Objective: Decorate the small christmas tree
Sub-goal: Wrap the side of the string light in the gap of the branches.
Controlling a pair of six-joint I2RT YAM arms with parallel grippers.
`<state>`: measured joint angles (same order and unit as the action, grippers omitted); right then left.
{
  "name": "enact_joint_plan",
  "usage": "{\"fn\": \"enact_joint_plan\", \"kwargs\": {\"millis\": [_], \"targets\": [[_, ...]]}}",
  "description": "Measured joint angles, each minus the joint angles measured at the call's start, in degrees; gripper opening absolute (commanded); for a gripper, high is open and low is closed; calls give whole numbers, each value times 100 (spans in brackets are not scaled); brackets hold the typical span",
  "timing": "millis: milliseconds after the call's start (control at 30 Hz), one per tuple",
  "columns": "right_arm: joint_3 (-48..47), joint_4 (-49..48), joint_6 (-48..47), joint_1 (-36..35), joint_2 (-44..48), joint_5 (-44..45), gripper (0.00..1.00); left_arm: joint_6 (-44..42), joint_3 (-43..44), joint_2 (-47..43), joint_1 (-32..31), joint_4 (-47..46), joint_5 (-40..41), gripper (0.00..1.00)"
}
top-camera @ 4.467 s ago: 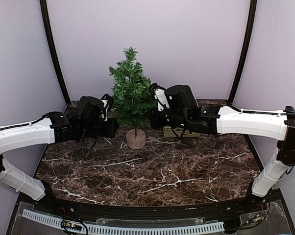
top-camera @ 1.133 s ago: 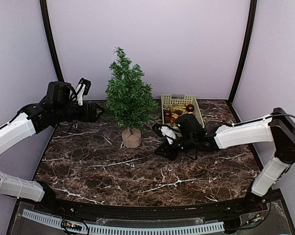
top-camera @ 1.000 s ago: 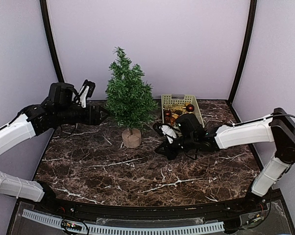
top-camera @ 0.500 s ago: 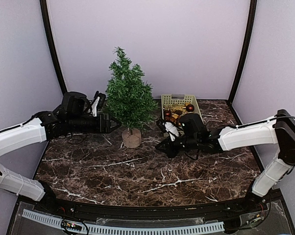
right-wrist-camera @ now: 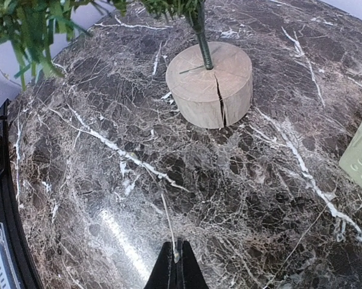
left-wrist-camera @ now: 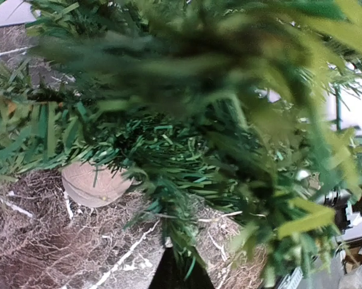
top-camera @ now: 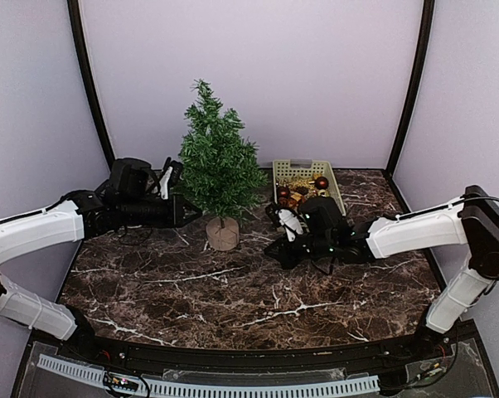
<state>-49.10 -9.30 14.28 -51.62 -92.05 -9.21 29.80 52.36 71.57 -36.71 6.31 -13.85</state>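
top view, small christmas tree (top-camera: 219, 166) upright at back centre of the marble table (top-camera: 233, 290), left gripper (top-camera: 193, 217) at its low branches, left wrist, fingers (left-wrist-camera: 180, 277) pressed together among needles, right wrist, right gripper (right-wrist-camera: 177, 271) pinched shut over marble near the stump base (right-wrist-camera: 208, 84)

Dark-green small christmas tree (top-camera: 219, 166), tan stump base (top-camera: 224, 235); dark-brown white-veined marble table (top-camera: 233, 290); pale-yellow basket (top-camera: 304, 167).
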Motion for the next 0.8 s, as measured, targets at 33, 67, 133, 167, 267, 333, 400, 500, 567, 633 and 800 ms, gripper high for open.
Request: {"fn": "enact_joint_plan", "kwargs": {"millis": [33,67,133,167,267,333,400,500,567,633,800], "targets": [[0,7,0,-33,-7,9,0,15,-4,0,0,2,20,1],[-4,13,-2,-61,-11,24,0,0,-7,0,0,0,26,1],[-42,61,-2,-131,-33,74,0,-4,-7,0,0,-9,44,0],[-72,96,-2,-164,-48,116,0,-7,-7,0,0,-15,55,0],[-245,267,-28,-275,-140,273,0,-7,-9,0,0,-24,76,0],[-378,348,-50,-380,-205,391,0,-13,-9,0,0,-24,85,0],[-461,374,-50,-483,-219,422,0,-24,-9,0,0,-22,111,0],[-564,348,-37,-616,-201,411,0,-61,-9,0,0,-15,164,0],[-566,306,-9,-669,-118,363,0,-72,-11,0,0,-13,212,0],[-568,275,22,-693,17,297,0,-76,-24,0,0,-17,247,0],[-568,20,142,-721,457,197,0,-114,-33,48,0,-20,258,0]]}}
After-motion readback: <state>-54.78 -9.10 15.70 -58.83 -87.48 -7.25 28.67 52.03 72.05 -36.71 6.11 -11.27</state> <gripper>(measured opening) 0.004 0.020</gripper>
